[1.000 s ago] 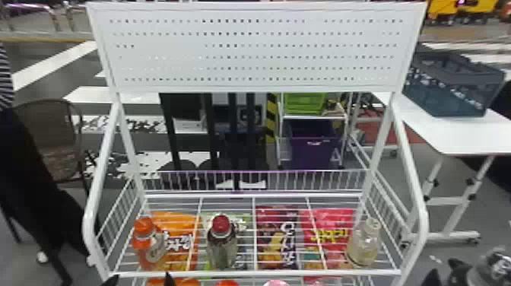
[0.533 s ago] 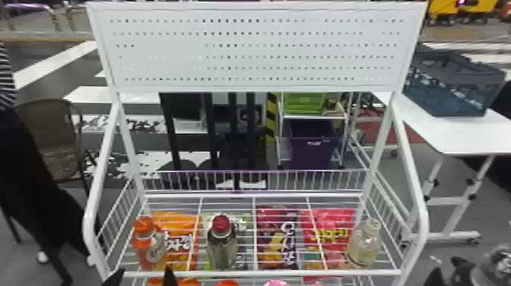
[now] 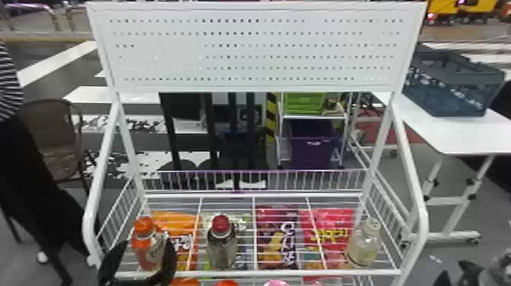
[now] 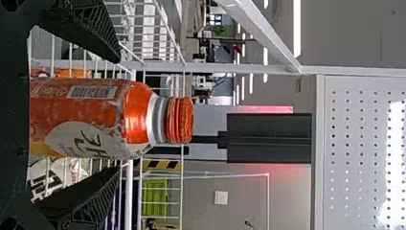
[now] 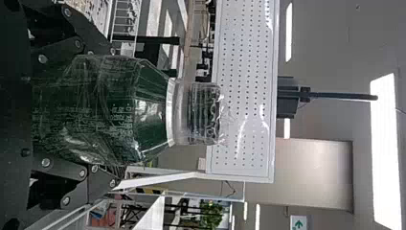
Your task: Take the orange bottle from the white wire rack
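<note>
Evidently, the black left gripper (image 3: 146, 252), its two fingers spread, straddles the orange plastic bottle (image 3: 149, 240).
The bottle stands at the white wire rack's (image 3: 262, 272) front-left corner, between the fingers, seemingly ungripped.

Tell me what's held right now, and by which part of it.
The right gripper holds a transparent bottle by its body. The left gripper is open around the orange bottle, not gripping it.
</note>
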